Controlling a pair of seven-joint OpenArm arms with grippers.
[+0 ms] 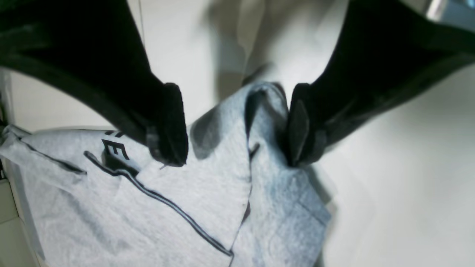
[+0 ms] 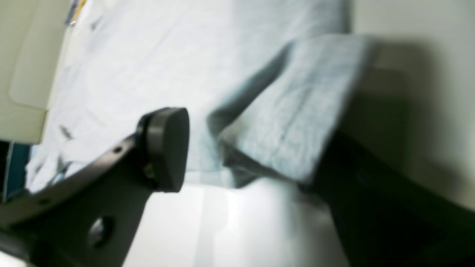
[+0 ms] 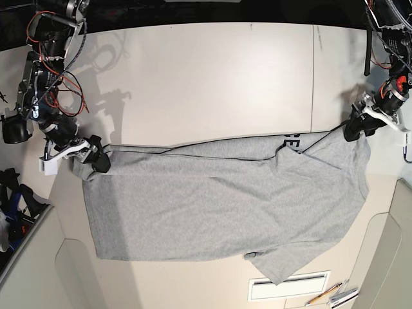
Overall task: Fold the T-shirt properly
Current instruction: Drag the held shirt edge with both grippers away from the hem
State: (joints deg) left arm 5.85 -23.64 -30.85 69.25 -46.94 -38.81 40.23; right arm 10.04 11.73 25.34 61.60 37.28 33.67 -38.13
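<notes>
Left wrist view: the T-shirt [image 1: 167, 207] shows dark letters, only "E" readable; the left tool [image 1: 237, 128] is half open around a raised fold.

Right wrist view: the right tool [image 2: 248, 155] is open, one finger under cloth.

Base view: the shirt lies spread on the worktop [image 3: 206, 84].

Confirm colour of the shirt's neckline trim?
Dark, near black, on the heather-grey T-shirt; the trim shows best in the left wrist view.

Robotics lab, exposed arm wiring [image 3: 55, 71], white table [image 3: 206, 84]

Heather-grey T-shirt [image 3: 219, 199] with dark edging, black lettering [image 1: 115, 148]; black fingers [image 1: 170, 126].
</notes>
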